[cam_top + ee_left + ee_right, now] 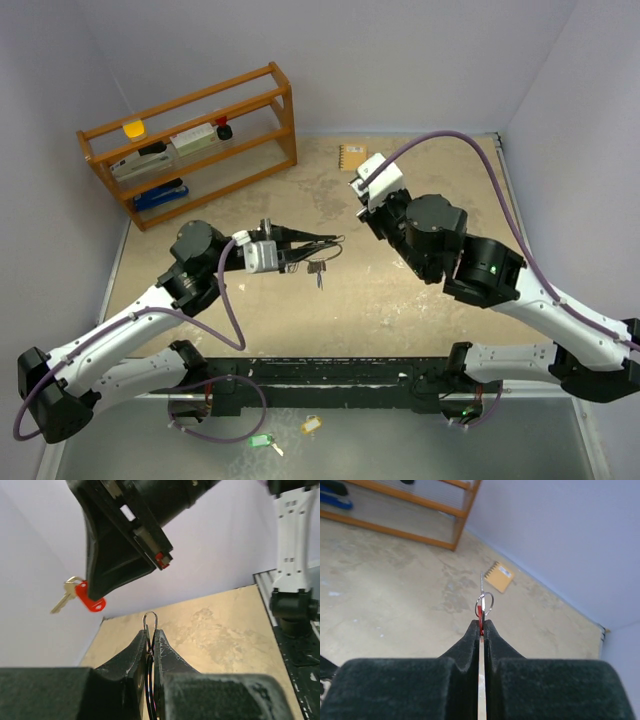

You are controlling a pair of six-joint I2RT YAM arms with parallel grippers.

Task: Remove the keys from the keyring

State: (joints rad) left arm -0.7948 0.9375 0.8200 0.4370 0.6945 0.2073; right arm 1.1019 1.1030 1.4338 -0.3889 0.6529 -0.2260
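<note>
Top external view, from left to right: a wooden rack (pixel 190 140) stands at the far left corner of the tan table (pixel 400 310). My left claw (pixel 335 242) reaches rightward near the table's middle. It is pinched tight on the keyring (pixel 316 264), and the silver keys (pixel 319 278) hang just below its fingers. Right of that, a small notepad (pixel 352 157) lies by the back wall. My right arm (pixel 470 265) bends in from the right, its tip near the notepad and apart from the left claw. At the near edge, in front of my bases, a green tag (pixel 262 440) lies just left of a yellow tag (pixel 311 424).

Left wrist view: at left, the red key (pixel 70 590), a pale metal key with a red tag (pixel 92 602) of plastic, dangles in the air against the wall. My right claw (pixel 96 587) grips it by the tag from above. At centre, my two left fingers (pixel 132 660) press together with the thin wire of the keyring between them. A small loop of it pokes up past the tips. The red key is off that ring and apart from it.

Right wrist view: the rack crosses the top left. At centre, my right fingers (pixel 467 645) are closed narrow on the red tag, seen edge-on. The key's own small ring and its blade stand up above the tips, with the notepad beyond them.
</note>
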